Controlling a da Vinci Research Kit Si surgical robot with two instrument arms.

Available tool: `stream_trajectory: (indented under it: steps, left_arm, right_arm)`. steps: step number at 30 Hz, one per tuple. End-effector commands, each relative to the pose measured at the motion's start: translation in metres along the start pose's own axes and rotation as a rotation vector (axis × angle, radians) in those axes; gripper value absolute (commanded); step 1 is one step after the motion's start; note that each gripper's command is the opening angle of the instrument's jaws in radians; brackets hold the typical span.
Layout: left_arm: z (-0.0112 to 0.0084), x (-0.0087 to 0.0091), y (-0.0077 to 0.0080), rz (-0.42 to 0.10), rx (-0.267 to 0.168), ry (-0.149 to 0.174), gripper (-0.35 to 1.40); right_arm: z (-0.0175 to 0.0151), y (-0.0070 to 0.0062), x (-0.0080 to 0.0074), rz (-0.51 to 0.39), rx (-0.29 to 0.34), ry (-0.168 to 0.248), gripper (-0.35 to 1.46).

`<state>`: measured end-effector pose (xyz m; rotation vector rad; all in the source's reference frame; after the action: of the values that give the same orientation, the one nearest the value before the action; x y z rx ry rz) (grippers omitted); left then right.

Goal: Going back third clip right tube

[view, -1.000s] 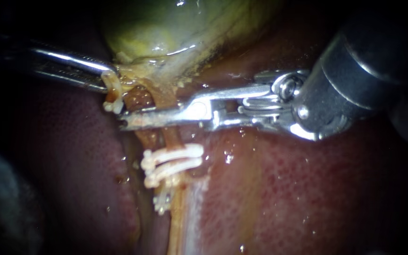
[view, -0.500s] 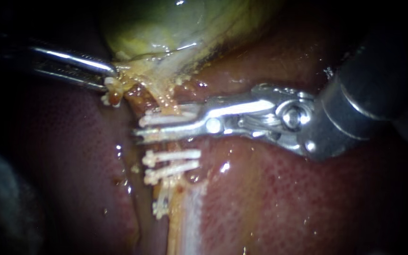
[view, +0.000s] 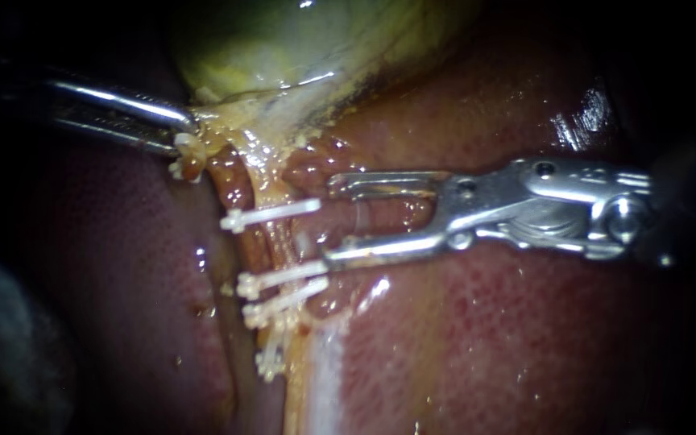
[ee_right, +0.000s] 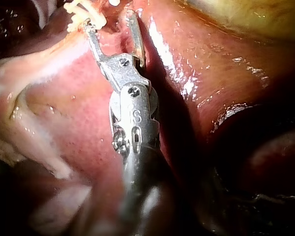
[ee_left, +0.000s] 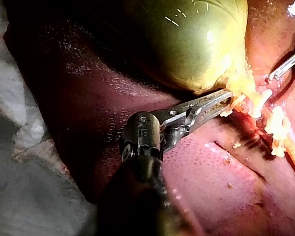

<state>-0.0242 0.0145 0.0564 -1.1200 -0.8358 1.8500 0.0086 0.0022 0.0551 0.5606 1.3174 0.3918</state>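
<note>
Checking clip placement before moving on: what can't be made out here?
- Endoscope view: the lowest clip is small and blurred; what it grips is unclear.
- Endoscope view: the left instrument has its tip buried in tissue below the gallbladder.
- Right wrist view: the clips are cut off by the edge, ahead of the right instrument.

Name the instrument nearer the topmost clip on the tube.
Right. The right instrument, jaws open, sits just off one end of the topmost clip; the left instrument grips the gallbladder neck, farther off.

Endoscope close overhead; wrist cameras low, oblique; clips (view: 271,215) in all.
</note>
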Motion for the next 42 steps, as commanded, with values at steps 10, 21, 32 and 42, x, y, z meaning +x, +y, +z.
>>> stream_trajectory:
  steps: [10,21,32,42]
  left_arm:
    - [0.0,0.0,0.0,0.0,0.0,0.0,-0.35]
    - [0.0024,-0.001,-0.0011,0.008,0.014,0.006,-0.35]
    - [0.0067,-0.0017,-0.0026,0.016,0.007,0.001,-0.35]
    - [0.0073,-0.0018,-0.0026,0.017,0.002,-0.003,-0.35]
  right_arm:
    - [-0.004,-0.0019,0.0002,-0.085,-0.009,-0.123,0.5]
    - [-0.0048,-0.0034,0.0004,-0.087,-0.009,-0.131,0.5]
    - [-0.0057,-0.0036,0.0007,-0.086,-0.017,-0.128,0.5]
    - [-0.006,-0.0038,0.0011,-0.082,-0.02,-0.127,0.5]
